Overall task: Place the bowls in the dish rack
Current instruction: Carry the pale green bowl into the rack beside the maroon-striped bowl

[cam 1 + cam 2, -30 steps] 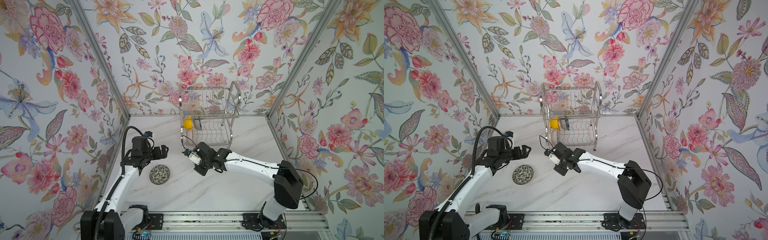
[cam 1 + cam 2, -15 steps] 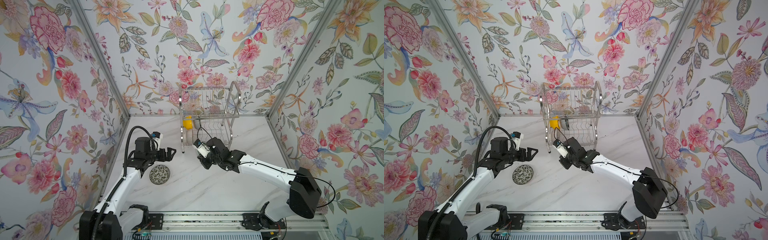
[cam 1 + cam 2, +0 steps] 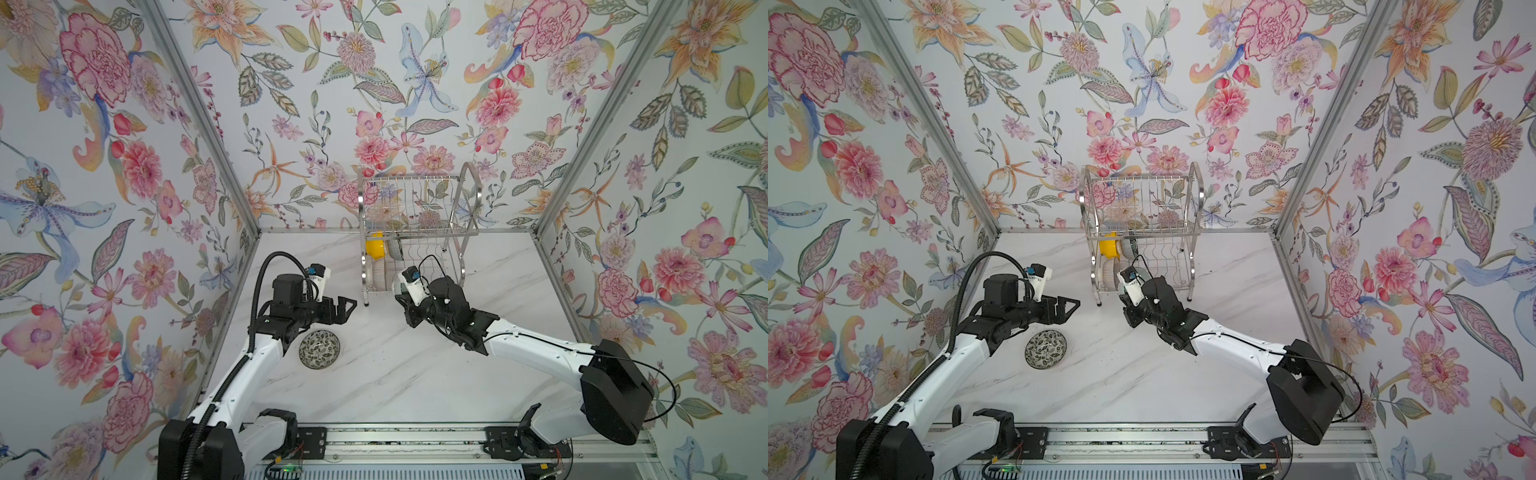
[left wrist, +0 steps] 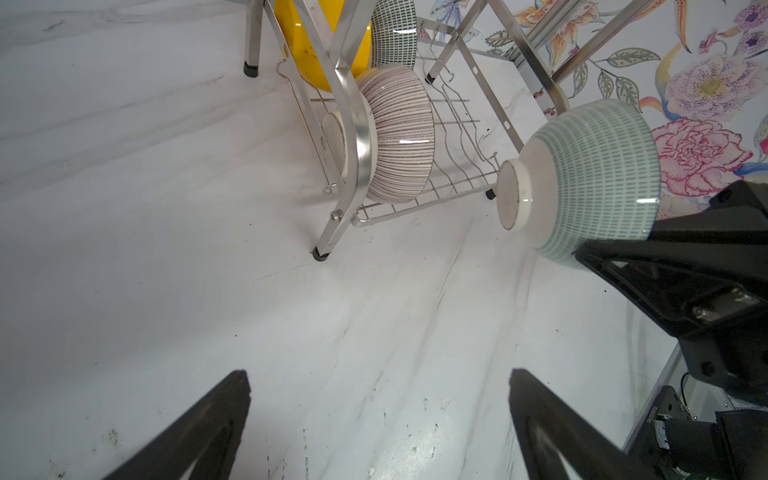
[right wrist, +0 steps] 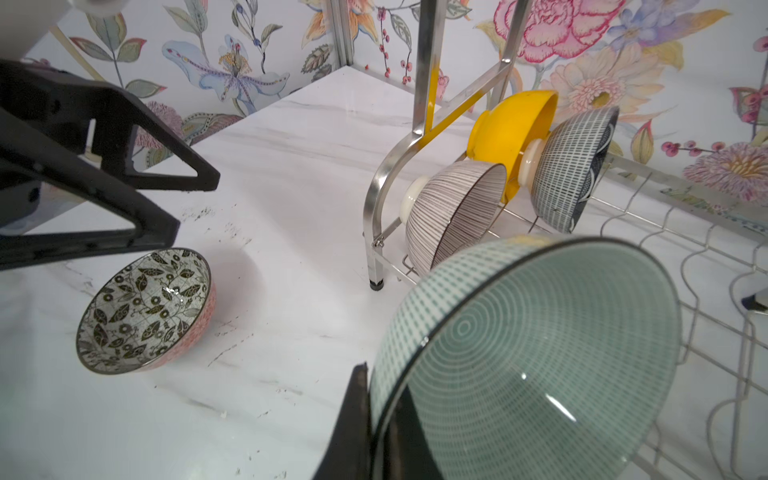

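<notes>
- right gripper (image 5: 380, 415) is seen clamped on the rim of the pale green bowl (image 5: 528, 365); bowl is held tilted, off the table (image 3: 395, 374), just before the dish rack (image 3: 415, 232)
- left gripper (image 4: 378, 376) is spread wide; nothing is held
- leaf-speckled bowl (image 3: 319, 349) is seated on the table near it
- yellow bowl (image 3: 374, 245), navy bowl (image 3: 395, 249) and ribbed bowl (image 3: 379, 274) are racked on edge in the lower tier

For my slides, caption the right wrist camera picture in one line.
Right hand holds the pale green bowl by the dish rack; the leaf-patterned bowl sits on the table.
</notes>
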